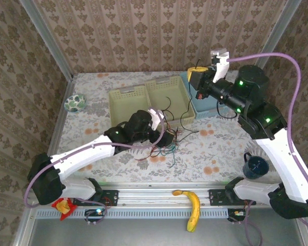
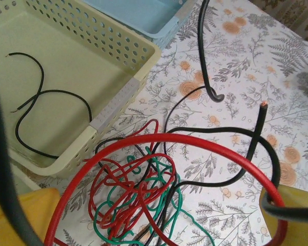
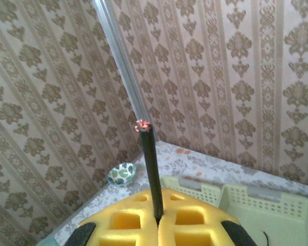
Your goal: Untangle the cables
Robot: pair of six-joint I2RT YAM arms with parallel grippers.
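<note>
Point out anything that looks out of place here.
A banana lies across the front rail, unrelated to the job. The right claw is shut on a black cable whose bare end sticks straight up.

No text, label, brand or number can be read anywhere. The wallpaper (image 3: pixel 236 77) and tablecloth (image 2: pixel 236 66) carry only printed ornament (damask motifs, orange flowers and ferns), and the black cable (image 3: pixel 150 169), seen close, has a plain unmarked sheath

Tangled cables (image 2: pixel 133 200) beside basket (image 2: pixel 108 46), black wire (image 2: pixel 56 91) inside
</note>
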